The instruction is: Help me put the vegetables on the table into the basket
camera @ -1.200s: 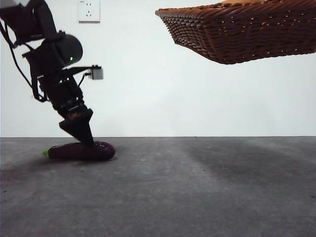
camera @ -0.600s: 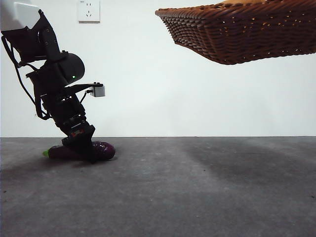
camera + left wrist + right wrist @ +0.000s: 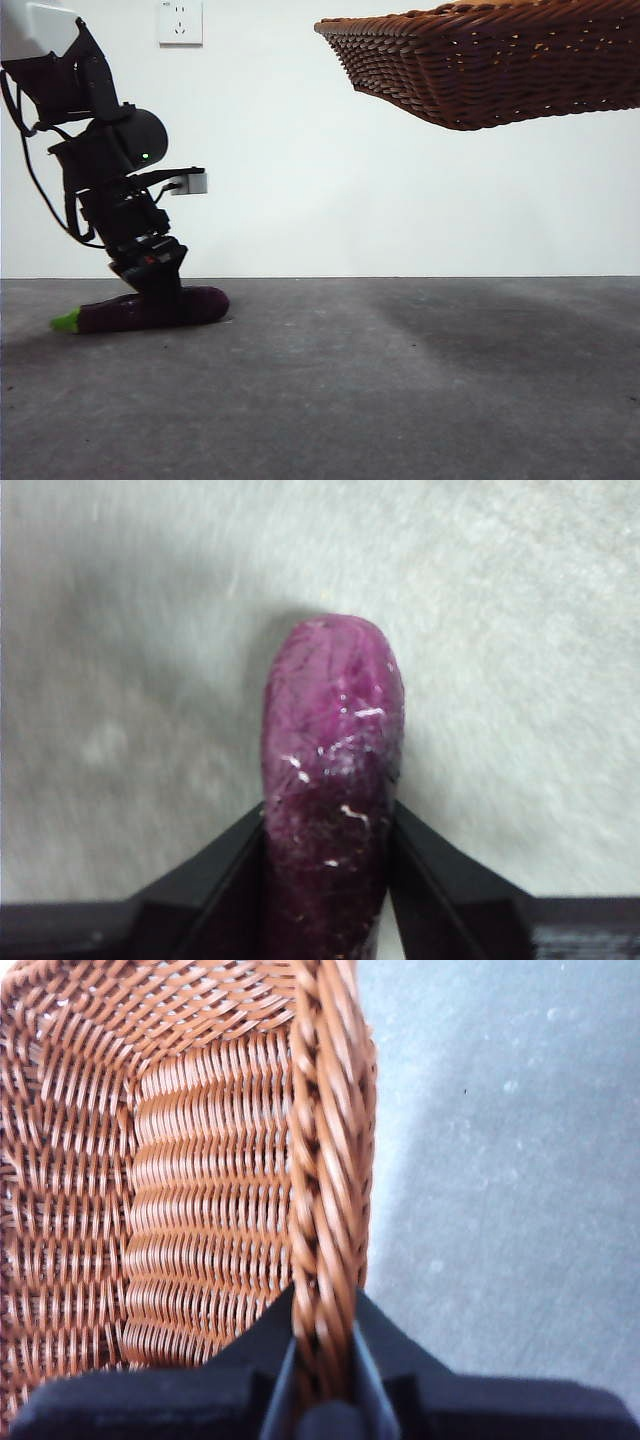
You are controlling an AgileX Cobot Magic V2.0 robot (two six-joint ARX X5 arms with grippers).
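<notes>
Front view: left gripper (image 3: 158, 300) is down at the table (image 3: 400, 380), straddling the eggplant (image 3: 140, 310) mid-length, probably for a balanced lift; the basket (image 3: 480, 70) hangs high, well apart. Left wrist view: jaws clenched on both flanks of the eggplant (image 3: 332, 780). Right wrist view: right gripper (image 3: 325, 1380) pinches the basket's braided rim (image 3: 325, 1160), holding it aloft, presumably as a drop target.
</notes>
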